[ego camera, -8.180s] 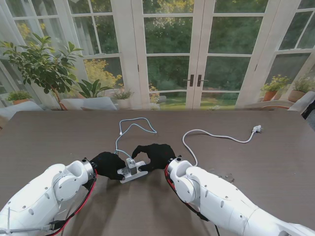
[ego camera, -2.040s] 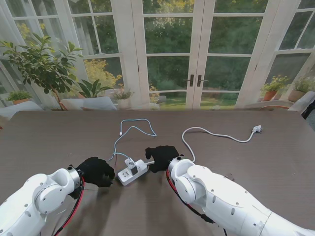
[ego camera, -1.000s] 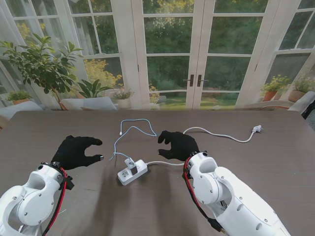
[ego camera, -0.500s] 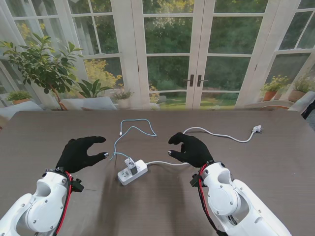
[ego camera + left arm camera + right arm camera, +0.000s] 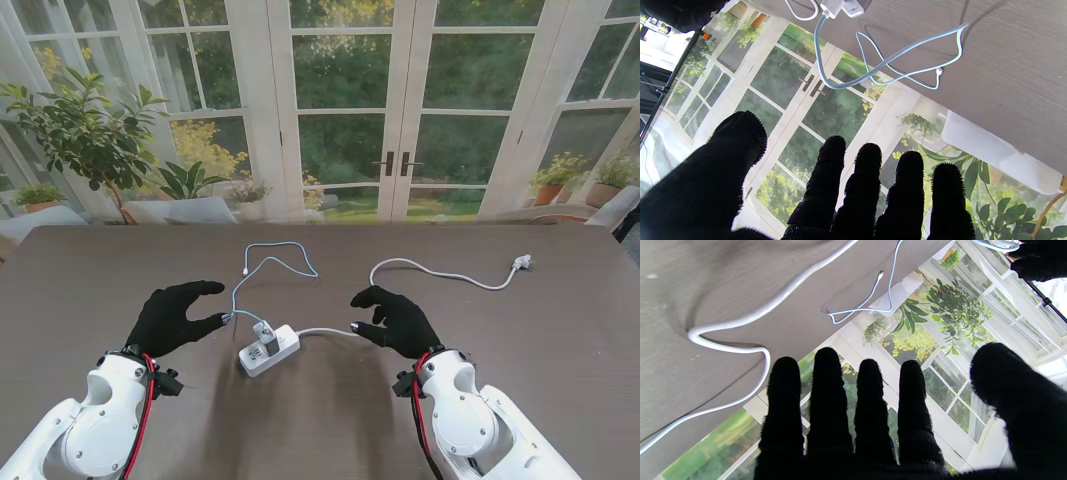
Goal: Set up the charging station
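Observation:
A white power strip (image 5: 269, 350) lies on the brown table (image 5: 560, 310) between my two hands, with a white charger (image 5: 264, 332) plugged into it. A pale blue cable (image 5: 272, 262) loops away from the charger toward the far side; in the left wrist view the blue cable (image 5: 873, 68) shows against the table. The strip's white cord (image 5: 440, 275) runs right to its plug (image 5: 521, 262). My left hand (image 5: 176, 315) hovers open to the strip's left. My right hand (image 5: 397, 320) hovers open to its right, holding nothing. The white cord (image 5: 740, 320) shows in the right wrist view.
Glass doors and potted plants (image 5: 85, 125) stand beyond the table's far edge. A few small specks (image 5: 462, 356) lie on the table near my right forearm.
Both hands let go of the power strip, lifted and spread open, moving apart. The strip and charger stayed in place.

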Controlling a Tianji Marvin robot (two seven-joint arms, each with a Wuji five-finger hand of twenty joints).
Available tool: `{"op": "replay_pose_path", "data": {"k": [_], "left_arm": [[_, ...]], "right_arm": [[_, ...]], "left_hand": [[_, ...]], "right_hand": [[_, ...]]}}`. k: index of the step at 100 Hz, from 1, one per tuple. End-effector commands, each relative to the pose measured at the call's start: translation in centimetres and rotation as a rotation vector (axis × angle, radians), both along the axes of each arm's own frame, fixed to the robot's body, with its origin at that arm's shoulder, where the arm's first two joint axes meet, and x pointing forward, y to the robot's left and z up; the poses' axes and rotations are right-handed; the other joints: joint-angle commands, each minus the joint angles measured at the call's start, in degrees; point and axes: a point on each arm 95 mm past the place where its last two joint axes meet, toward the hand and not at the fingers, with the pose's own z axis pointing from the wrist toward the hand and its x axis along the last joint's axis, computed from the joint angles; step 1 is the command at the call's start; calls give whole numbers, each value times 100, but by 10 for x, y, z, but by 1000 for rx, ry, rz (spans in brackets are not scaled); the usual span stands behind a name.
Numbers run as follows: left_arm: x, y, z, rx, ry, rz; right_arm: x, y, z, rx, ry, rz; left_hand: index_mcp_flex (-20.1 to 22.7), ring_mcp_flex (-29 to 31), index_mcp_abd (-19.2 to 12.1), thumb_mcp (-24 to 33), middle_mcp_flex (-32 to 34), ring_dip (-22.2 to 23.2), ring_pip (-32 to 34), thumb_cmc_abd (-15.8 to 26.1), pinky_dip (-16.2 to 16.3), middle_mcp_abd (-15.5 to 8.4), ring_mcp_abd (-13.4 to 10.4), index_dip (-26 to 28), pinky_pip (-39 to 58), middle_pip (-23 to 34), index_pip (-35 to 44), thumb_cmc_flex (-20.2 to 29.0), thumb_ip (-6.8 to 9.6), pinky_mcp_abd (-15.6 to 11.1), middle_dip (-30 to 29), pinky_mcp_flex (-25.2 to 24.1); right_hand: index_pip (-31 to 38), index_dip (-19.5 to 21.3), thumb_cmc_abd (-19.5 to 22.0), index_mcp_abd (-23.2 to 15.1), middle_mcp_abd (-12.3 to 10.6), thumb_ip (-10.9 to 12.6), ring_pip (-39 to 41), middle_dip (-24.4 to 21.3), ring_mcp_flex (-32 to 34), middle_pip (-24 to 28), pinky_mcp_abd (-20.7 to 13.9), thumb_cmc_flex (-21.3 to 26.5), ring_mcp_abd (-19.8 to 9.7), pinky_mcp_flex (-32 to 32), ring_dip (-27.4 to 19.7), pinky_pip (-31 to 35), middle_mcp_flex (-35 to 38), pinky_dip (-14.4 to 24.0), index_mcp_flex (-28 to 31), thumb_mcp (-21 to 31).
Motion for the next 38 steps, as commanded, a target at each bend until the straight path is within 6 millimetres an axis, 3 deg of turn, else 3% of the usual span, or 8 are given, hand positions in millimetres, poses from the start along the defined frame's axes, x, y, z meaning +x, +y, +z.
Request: {"op": "replay_pose_path", "data": {"k": [1,38], "left_arm": [[-2,-3,-2,-5,13,-8],[-3,-4,-4,-12,28,-16]], "right_arm": [[-4,1,-1,-5,5,8],[-4,0,0,3,-1,9]], "left_hand": [[-88,-101,0,-204,-105,-60,-68,112,-65,-5,30,-37,-150,-46,-84,-22,223,-198,-50,-91],[-81,-56,19,-202,-81,-40,-21,108,-33,10,78,-43,-143,-33,-77,12,228,-179,-46,-104]], "right_hand": [[-1770,16,-197,-194,-179,-145,-69,-69,-133,-58,16,-148,-92,-93,-5900,-175,-240,-34,-209,-73],[-1758,9,-270,-229,-198,-158,-70,-85,-160,-48,28,-139,-96,-119,-5917,-324,-194,26,-191,-56]]}}
